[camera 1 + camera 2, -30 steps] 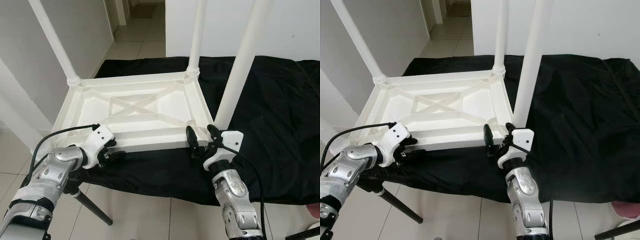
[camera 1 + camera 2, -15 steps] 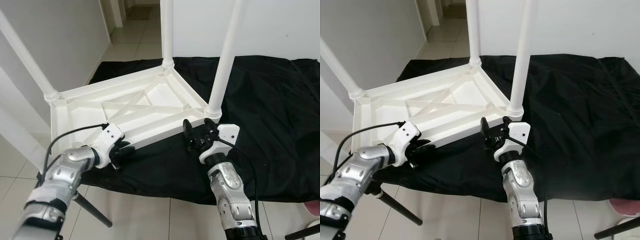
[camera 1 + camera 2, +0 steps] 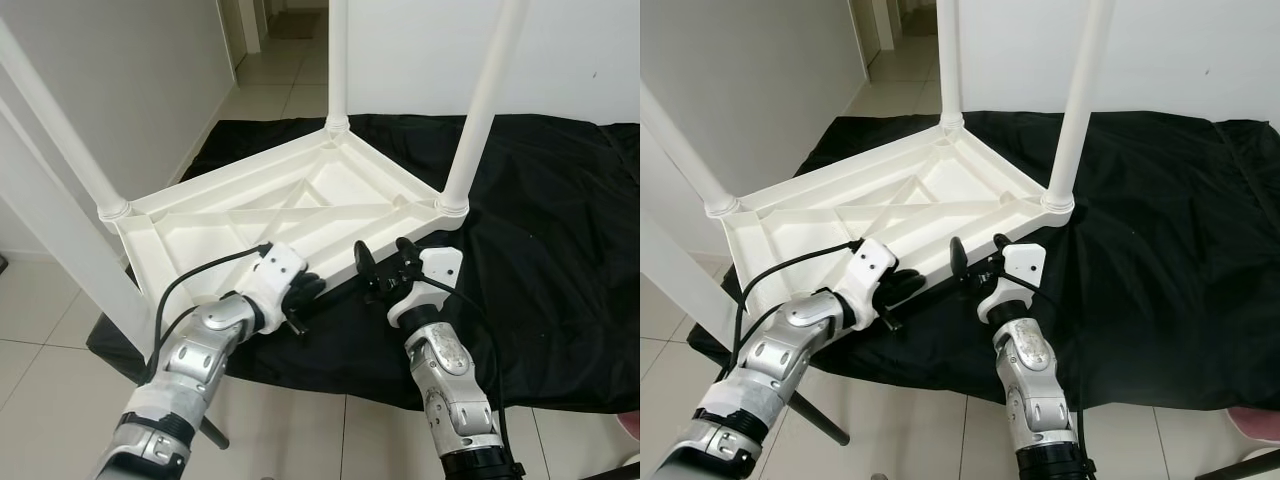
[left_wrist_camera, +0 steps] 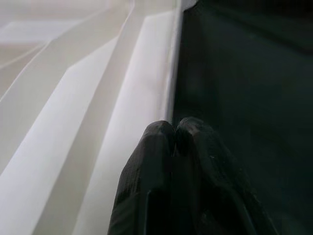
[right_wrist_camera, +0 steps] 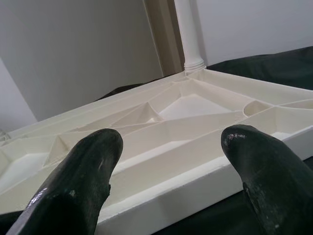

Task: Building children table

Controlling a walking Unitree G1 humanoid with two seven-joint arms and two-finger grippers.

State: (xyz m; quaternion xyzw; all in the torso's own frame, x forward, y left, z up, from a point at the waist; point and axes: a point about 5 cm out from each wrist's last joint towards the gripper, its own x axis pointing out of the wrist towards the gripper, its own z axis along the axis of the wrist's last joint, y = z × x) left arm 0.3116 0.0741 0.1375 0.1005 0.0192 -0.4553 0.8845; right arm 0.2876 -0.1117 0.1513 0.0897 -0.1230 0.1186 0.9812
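Note:
A white plastic children's table (image 3: 200,215) lies upside down on a black cloth (image 3: 560,220), turned at an angle, with its white legs (image 3: 480,110) standing up. My left gripper (image 3: 305,290) is at the near rim. In the left wrist view its fingers (image 4: 156,142) are pressed together right beside the rim's edge (image 4: 168,73). My right gripper (image 3: 385,262) is open close beside it. Its two fingers (image 5: 88,156) are spread along the near rim (image 5: 195,171) without touching it.
The cloth covers a low surface on black stand legs (image 3: 215,435). Tiled floor (image 3: 290,90) and a doorway lie beyond. A white wall runs behind. One table leg (image 3: 60,250) looms large at the left. Something pink (image 3: 1255,415) sits at the bottom right.
The table has swung counter-clockwise: its near-right corner went away from me and the left end came closer. My left gripper has slid right along the near rim, close to the right gripper.

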